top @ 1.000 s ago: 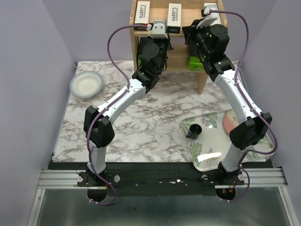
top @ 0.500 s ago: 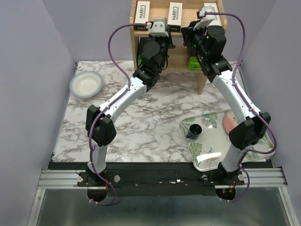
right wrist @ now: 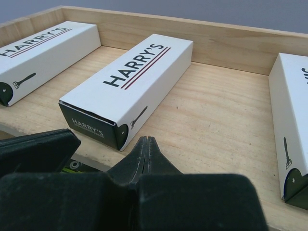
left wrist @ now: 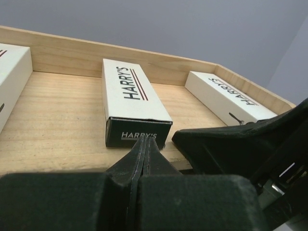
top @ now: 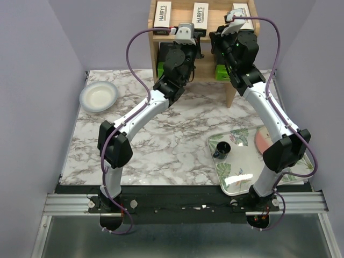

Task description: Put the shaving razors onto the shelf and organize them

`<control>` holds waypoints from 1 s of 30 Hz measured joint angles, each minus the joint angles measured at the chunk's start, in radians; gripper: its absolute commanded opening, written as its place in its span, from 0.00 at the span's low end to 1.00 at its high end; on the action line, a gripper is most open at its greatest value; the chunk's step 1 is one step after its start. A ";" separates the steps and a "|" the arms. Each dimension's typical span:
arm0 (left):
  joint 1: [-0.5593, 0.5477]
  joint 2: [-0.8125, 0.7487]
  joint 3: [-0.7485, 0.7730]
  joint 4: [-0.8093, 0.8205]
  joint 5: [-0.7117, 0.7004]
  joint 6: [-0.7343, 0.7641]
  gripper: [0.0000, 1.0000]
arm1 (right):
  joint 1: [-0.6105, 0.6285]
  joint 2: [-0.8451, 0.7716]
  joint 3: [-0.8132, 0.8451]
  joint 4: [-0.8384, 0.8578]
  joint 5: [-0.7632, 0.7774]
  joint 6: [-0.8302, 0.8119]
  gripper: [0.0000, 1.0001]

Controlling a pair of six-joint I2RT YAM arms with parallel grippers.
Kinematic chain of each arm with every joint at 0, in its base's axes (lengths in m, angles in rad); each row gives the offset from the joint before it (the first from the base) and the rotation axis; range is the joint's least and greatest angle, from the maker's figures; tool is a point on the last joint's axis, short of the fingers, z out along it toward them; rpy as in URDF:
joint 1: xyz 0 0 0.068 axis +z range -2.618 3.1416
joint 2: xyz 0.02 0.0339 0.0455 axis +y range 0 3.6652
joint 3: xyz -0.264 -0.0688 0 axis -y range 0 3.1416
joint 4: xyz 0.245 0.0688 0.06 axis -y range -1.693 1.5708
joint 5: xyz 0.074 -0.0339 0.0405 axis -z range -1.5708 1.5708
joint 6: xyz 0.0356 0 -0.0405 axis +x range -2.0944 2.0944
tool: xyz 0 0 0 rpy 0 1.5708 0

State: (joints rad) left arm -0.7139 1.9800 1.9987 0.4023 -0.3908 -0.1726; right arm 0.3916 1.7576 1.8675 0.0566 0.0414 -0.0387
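The wooden shelf stands at the table's far edge. Three white HARRY'S razor boxes lie on its top tier: left, middle, right. Two packs with lime-green ends show on the lower tier, partly hidden behind the arms. My left gripper is shut and empty, its tips right at the dark front end of the middle box. My right gripper is shut and empty too, just off that same box's front right corner.
A white bowl sits at the table's left. A leaf-patterned tray at the front right holds a black cup and a pink item. Purple walls close in both sides. The two wrists crowd together at the shelf's front.
My left wrist has shifted slightly right toward the middle box. My right wrist has barely moved. Both grippers stayed shut and the middle box has shifted slightly back and to the right.
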 measured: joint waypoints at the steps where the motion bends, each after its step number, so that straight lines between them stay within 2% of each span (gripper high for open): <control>1: -0.001 -0.008 -0.013 0.001 0.002 0.000 0.00 | 0.000 -0.002 -0.003 0.002 0.000 -0.002 0.00; 5: -0.002 -0.069 -0.090 -0.002 0.001 0.023 0.00 | 0.000 -0.003 -0.004 0.003 0.003 -0.007 0.01; 12: 0.013 -0.125 -0.090 0.007 -0.034 0.072 0.00 | 0.000 -0.003 -0.004 0.003 0.015 -0.007 0.01; 24: 0.043 0.005 0.071 -0.087 -0.080 0.048 0.00 | 0.000 -0.003 -0.004 0.003 0.017 -0.007 0.00; 30: 0.045 0.050 0.092 -0.105 -0.053 0.021 0.00 | 0.000 -0.003 -0.004 0.003 0.018 -0.007 0.01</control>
State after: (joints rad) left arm -0.6685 2.0296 2.0907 0.2977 -0.4438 -0.1520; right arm 0.3916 1.7546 1.8637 0.0597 0.0589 -0.0460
